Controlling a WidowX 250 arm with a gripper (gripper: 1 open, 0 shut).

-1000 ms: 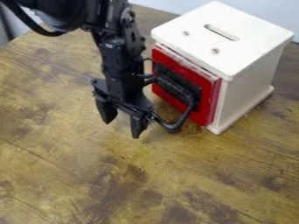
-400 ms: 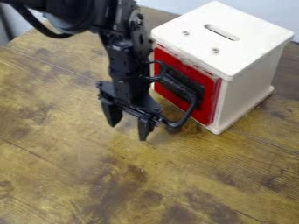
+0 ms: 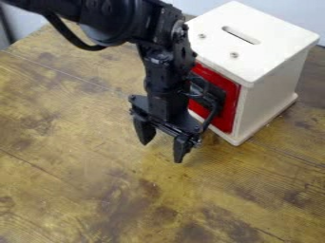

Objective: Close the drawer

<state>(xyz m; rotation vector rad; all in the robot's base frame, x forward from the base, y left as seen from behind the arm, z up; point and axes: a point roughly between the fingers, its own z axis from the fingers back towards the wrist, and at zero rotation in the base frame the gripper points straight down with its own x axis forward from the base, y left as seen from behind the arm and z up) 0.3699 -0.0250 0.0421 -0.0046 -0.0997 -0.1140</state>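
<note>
The red drawer (image 3: 219,102) sits in the front of the white cabinet (image 3: 254,52), its black front plate mostly hidden behind my arm. Part of the black wire loop handle (image 3: 200,121) shows beside my wrist. My gripper (image 3: 162,143) hangs just in front of the drawer, fingers pointing down at the table, open with nothing between them. The arm body presses close against the drawer front and handle; whether it touches them I cannot tell.
The white cabinet has a slotted top (image 3: 241,36) and stands at the back right of the worn wooden table (image 3: 76,190). The table's far edge runs along the upper left.
My arm and gripper have shifted to the right, toward the cabinet. The drawer looks pushed further in, with less of its red body and handle showing.
</note>
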